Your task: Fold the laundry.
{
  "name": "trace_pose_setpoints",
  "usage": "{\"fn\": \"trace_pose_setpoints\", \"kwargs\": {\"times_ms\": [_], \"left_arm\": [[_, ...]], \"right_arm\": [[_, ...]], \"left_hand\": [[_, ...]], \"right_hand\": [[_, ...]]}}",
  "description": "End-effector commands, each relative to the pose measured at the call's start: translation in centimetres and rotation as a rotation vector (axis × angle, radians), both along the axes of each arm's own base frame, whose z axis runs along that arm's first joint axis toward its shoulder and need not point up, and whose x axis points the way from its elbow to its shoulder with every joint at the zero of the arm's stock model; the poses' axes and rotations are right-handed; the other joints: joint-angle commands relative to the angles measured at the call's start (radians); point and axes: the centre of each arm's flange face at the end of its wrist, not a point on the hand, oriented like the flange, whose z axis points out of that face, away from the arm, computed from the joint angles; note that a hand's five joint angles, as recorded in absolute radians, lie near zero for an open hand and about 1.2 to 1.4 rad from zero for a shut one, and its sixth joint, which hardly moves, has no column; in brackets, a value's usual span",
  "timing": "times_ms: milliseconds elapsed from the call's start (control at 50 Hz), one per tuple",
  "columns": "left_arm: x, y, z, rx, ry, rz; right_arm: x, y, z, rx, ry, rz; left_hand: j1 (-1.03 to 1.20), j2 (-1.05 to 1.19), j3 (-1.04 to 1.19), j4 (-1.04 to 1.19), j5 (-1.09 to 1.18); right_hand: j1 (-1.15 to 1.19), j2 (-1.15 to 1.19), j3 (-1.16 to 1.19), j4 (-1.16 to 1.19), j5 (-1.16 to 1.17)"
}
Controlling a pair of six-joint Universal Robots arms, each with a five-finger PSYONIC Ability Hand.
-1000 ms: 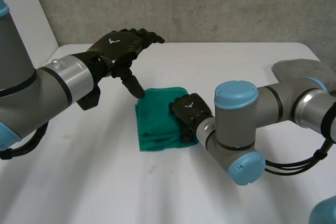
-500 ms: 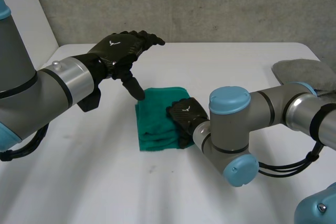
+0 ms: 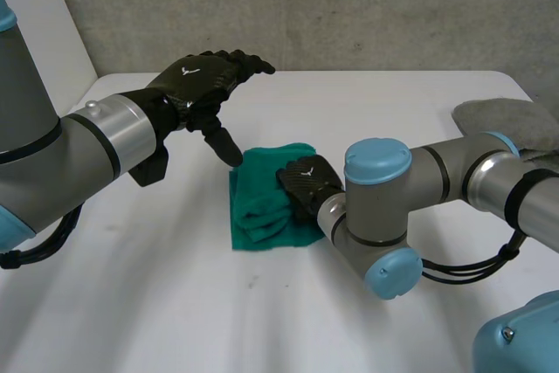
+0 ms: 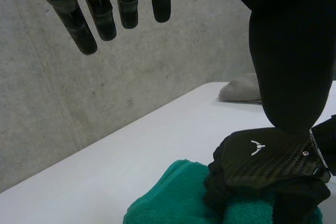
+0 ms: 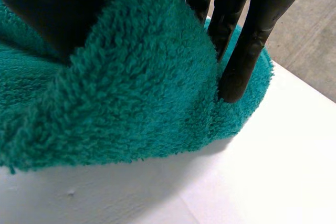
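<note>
A green towel [image 3: 262,209], folded small, lies on the white table [image 3: 131,303] in the middle. My right hand [image 3: 307,184] rests on its right edge. In the right wrist view the thumb and fingers [image 5: 251,40] pinch a raised fold of the towel [image 5: 131,82] between them. My left hand [image 3: 196,78] hovers above the towel's far left corner with fingers straight and the thumb pointing down well above the cloth. In the left wrist view its fingers [image 4: 100,6] are spread, and the right hand [image 4: 268,157] sits on the towel [image 4: 168,200] below.
A grey cloth [image 3: 507,118] lies at the table's far right edge, also behind the right hand in the left wrist view [image 4: 241,88]. A concrete wall [image 3: 349,6] runs behind the table.
My right hand has closed on the towel's right edge and bunched it up toward the left. The right arm has shifted slightly left. The left hand has stayed in place.
</note>
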Motion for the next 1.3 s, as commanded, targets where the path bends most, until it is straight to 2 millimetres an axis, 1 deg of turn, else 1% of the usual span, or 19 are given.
{"fn": "trace_pose_setpoints", "kwargs": {"times_ms": [20,120,220,320,340,540,600,680,720,760,800,900,920,1040,1060,1140,1260,1280,1300], "left_arm": [[0.0,0.0,-0.1,0.003,-0.001,0.0],[0.0,0.0,-0.2,0.006,-0.002,0.0],[0.0,0.0,-0.3,0.007,-0.003,0.003],[0.0,-0.1,-0.5,0.007,-0.003,0.003],[0.0,-0.1,-0.5,0.007,-0.003,0.003],[0.0,-0.3,-1.0,0.019,-0.006,0.006],[-0.1,-0.4,-1.3,0.026,-0.009,0.006],[-0.1,-0.5,-1.6,0.035,-0.013,0.009],[-0.1,-0.6,-1.8,0.04,-0.015,0.009],[-0.1,-0.6,-2.0,0.044,-0.017,0.011],[-0.1,-0.7,-2.1,0.047,-0.019,0.011],[-0.1,-0.7,-2.3,0.054,-0.022,0.011],[-0.1,-0.7,-2.5,0.058,-0.024,0.011],[-0.2,-0.9,-3.1,0.059,-0.026,0.011],[-0.2,-0.9,-3.2,0.06,-0.026,0.012],[-0.3,-1.1,-3.5,0.063,-0.028,0.014],[-0.3,-1.1,-3.8,0.068,-0.03,0.012],[-0.3,-1.1,-3.8,0.068,-0.03,0.014],[-0.3,-1.1,-3.8,0.068,-0.03,0.012]], "right_arm": [[-1.1,-1.5,0.5,-0.014,0.01,-0.029],[-4.8,-5.0,0.6,-0.041,0.068,-0.116],[-8.8,-8.1,1.7,-0.088,0.109,-0.204],[-11.5,-10.5,2.4,-0.103,0.096,-0.234],[-12.6,-11.6,2.7,-0.119,0.092,-0.247],[-15.3,-15.9,3.1,-0.319,0.184,-0.209],[-15.1,-17.1,4.8,-0.408,0.187,-0.181],[-15.6,-19.3,8.3,-0.533,0.14,-0.194],[-17.1,-21.2,10.1,-0.599,0.117,-0.245],[-18.2,-22.3,11.2,-0.63,0.105,-0.274],[-20.2,-23.8,12.0,-0.657,0.097,-0.318],[-24.8,-26.1,11.2,-0.638,0.119,-0.402],[-26.5,-26.6,10.4,-0.618,0.132,-0.43],[-30.4,-27.8,6.8,-0.551,0.162,-0.486],[-31.8,-28.0,5.6,-0.527,0.17,-0.507],[-34.1,-28.2,3.4,-0.477,0.187,-0.527],[-34.3,-27.9,1.6,-0.429,0.189,-0.5],[-34.3,-27.8,1.5,-0.419,0.189,-0.498],[-34.2,-27.5,1.3,-0.394,0.191,-0.494]], "left_hand": [[0.028,0.014,0.007,0.015,-0.008],[0.028,0.014,0.007,0.015,-0.008],[0.028,0.014,0.007,0.015,-0.008],[0.03,0.017,0.01,0.018,-0.005],[0.03,0.017,0.01,0.018,-0.005],[0.03,0.017,0.01,0.018,-0.005],[0.03,0.017,0.01,0.018,-0.005],[0.033,0.02,0.013,0.021,-0.002],[0.033,0.02,0.013,0.021,-0.002],[0.033,0.02,0.013,0.021,-0.002],[0.033,0.02,0.013,0.021,-0.002],[0.033,0.02,0.013,0.021,-0.002],[0.033,0.02,0.013,0.021,-0.002],[0.039,0.026,0.019,0.027,0.004],[0.039,0.026,0.019,0.027,0.004],[0.039,0.026,0.019,0.027,0.004],[0.042,0.029,0.022,0.03,0.007],[0.042,0.029,0.022,0.03,0.007],[0.042,0.029,0.022,0.03,0.007]], "right_hand": [[0.533,0.264,0.279,0.218,0.292],[0.533,0.264,0.279,0.218,0.292],[0.533,0.264,0.279,0.218,0.292],[0.533,0.264,0.279,0.218,0.292],[0.533,0.264,0.279,0.218,0.292],[0.533,0.264,0.279,0.218,0.292],[0.533,0.264,0.279,0.218,0.292],[0.533,0.264,0.279,0.218,0.292],[0.533,0.264,0.279,0.218,0.292],[0.533,0.264,0.279,0.218,0.292],[0.533,0.264,0.279,0.218,0.292],[0.533,0.264,0.279,0.218,0.292],[0.533,0.264,0.279,0.218,0.292],[0.533,0.264,0.279,0.218,0.292],[0.533,0.264,0.279,0.218,0.292],[0.533,0.264,0.279,0.218,0.292],[0.533,0.264,0.279,0.218,0.292],[0.371,0.102,0.117,0.056,0.13],[-0.119,-0.388,-0.373,-0.434,-0.36]]}}
